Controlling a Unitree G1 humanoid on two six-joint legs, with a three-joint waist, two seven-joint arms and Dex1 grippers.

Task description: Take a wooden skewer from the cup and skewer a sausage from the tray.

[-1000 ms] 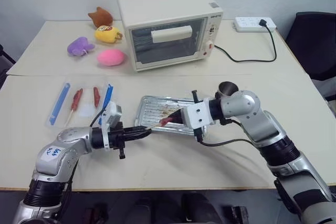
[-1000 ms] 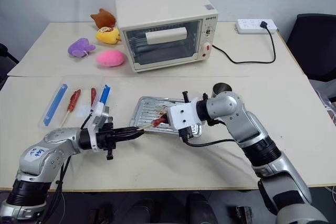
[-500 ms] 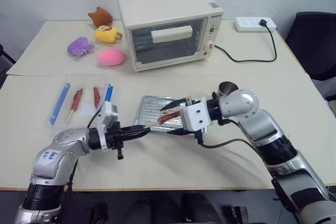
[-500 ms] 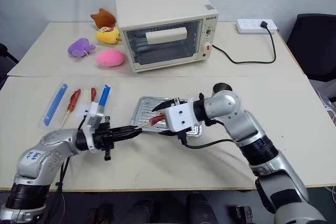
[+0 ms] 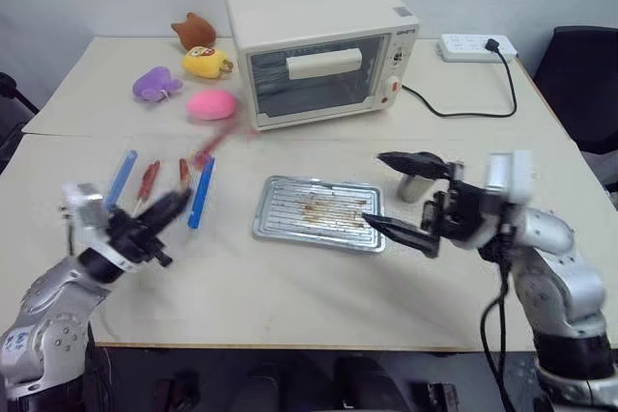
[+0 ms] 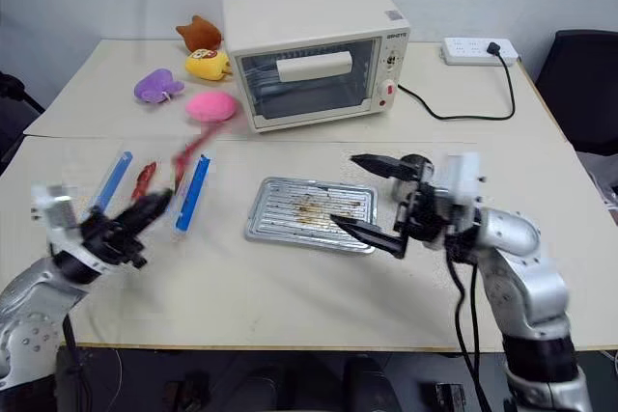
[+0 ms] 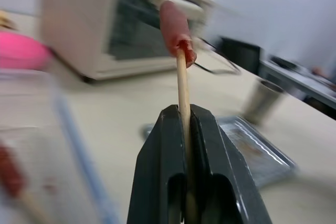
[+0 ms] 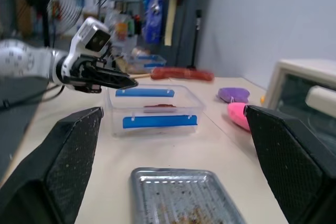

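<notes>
While the left hand [image 7: 185, 129] is clamped on the wooden skewer [image 7: 182, 90], the sausage [image 7: 176, 24] sits pierced on the far tip of that stick, up in the air and clear of the surface [image 5: 290, 287]. Seen from the head, this hand is at about 8 o'clock of the tray [image 5: 319, 212], well apart from it, and the stick points from it toward 1 o'clock, over the clear plastic box [image 8: 152, 108] with blue rails. Inside that box lie more red pieces on sticks.

The right hand [image 5: 406, 198] is at 3 o'clock of the tray, raised above the surface, and its two black fingers [image 5: 398, 232] stand wide apart with nothing between them. One finger reaches over the near right corner of the tray. The tray itself has no sausage on it, only brown grease marks on its ridged bottom.

The cup [image 5: 415, 187] stands just beside the tray at 3 o'clock, partly hidden behind the right hand. At 12 o'clock of the tray is the toaster oven [image 5: 323, 50], and the soft toys [image 5: 188, 69] lie at about 10 o'clock.
</notes>
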